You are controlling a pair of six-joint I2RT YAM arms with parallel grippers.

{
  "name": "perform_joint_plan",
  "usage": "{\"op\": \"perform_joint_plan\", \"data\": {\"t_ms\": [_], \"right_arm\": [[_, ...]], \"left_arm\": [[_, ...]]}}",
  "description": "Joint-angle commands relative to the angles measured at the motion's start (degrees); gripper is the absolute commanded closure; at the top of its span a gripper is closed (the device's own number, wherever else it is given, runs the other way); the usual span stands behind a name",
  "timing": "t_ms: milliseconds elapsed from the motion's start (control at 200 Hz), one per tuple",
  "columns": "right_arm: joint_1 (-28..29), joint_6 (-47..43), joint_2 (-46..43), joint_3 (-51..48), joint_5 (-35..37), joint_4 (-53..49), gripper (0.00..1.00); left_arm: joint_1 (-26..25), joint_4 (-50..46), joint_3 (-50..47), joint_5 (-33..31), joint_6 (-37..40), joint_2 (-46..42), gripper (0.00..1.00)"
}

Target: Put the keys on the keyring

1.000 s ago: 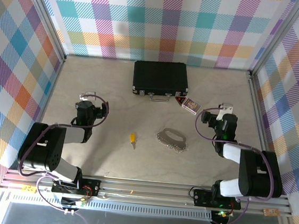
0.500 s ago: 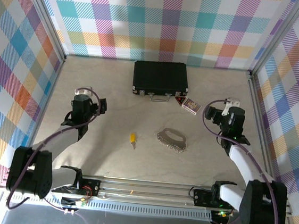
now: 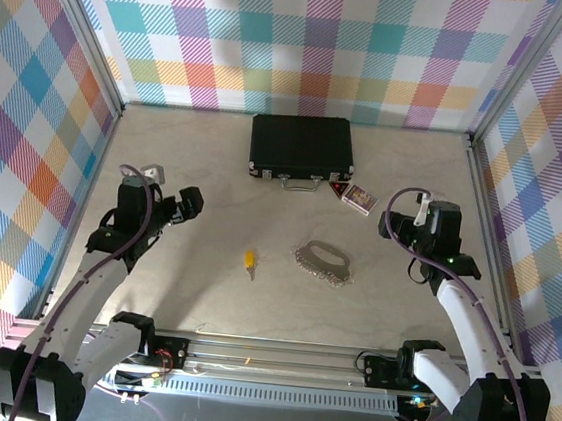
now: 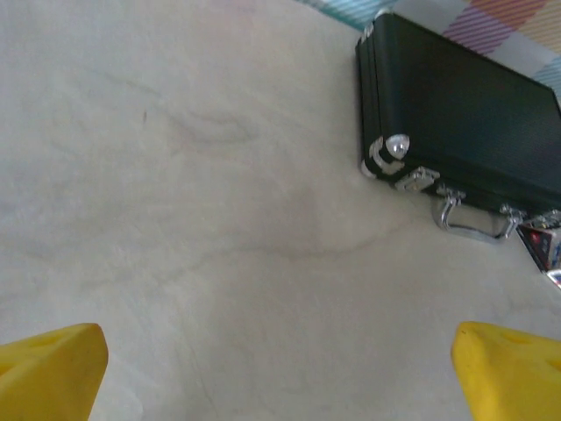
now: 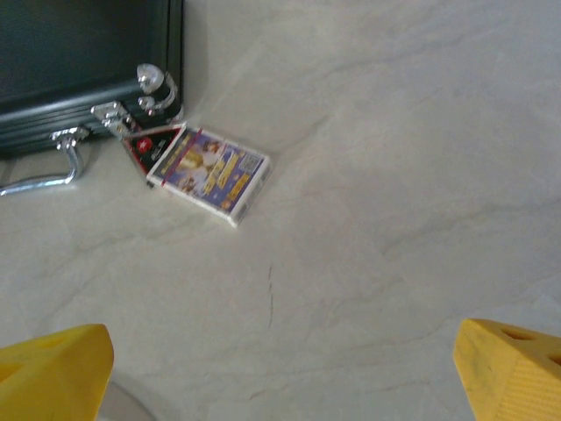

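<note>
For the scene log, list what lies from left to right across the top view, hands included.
left hand → yellow key → keyring → right hand. The black case and card pack overlap these sideways, so they are left out.

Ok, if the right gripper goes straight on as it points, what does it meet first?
Most likely bare table: the open right gripper tilts down at it. The card pack and black case lie farther, left of that line; depth unclear.
</note>
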Motion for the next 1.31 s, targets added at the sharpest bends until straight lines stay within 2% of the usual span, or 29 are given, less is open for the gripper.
{"op": "perform_joint_plan", "data": {"t_ms": [0,210,435,580,680,820,1110,1300], "right_arm": [[2.18,2.08,-0.53,2.5,-1.1,-5.85,0.01],[6.0,4.25,0.72,4.38,-1.71,-10.52,0.01],[11.82,6.83,1.58,5.59,-1.63,-14.82,0.01],[13.03,8.32,1.56,5.82,-4.04,-16.23,0.01],[13.01,9.18,1.48,5.78,-6.08,-16.95,0.01],[13.01,10.48,2.05,3.93,-7.82,-15.49,0.01],[13.01,13.77,4.19,1.37,-15.85,-11.4,0.01],[13.01,14.04,1.39,-0.3,-17.61,-12.94,0.01]], "left_arm": [[-0.91,-9.67,3.35,3.14,-3.38,-1.27,0.0],[-1.91,-14.45,7.15,6.93,-1.97,0.98,0.0],[-5.82,-17.12,9.54,7.87,0.41,3.48,0.0],[-10.01,-18.9,11.48,7.72,1.11,5.17,0.0],[-14.77,-19.45,12.36,5.65,1.55,6.76,0.0],[-19.42,-17.4,11.78,5.94,-0.17,8.51,0.0],[-30.06,-11.85,13.34,5.79,-2.26,17.07,0.11],[-31.97,-3.04,14.12,11.57,-2.62,25.33,0.18]]}}
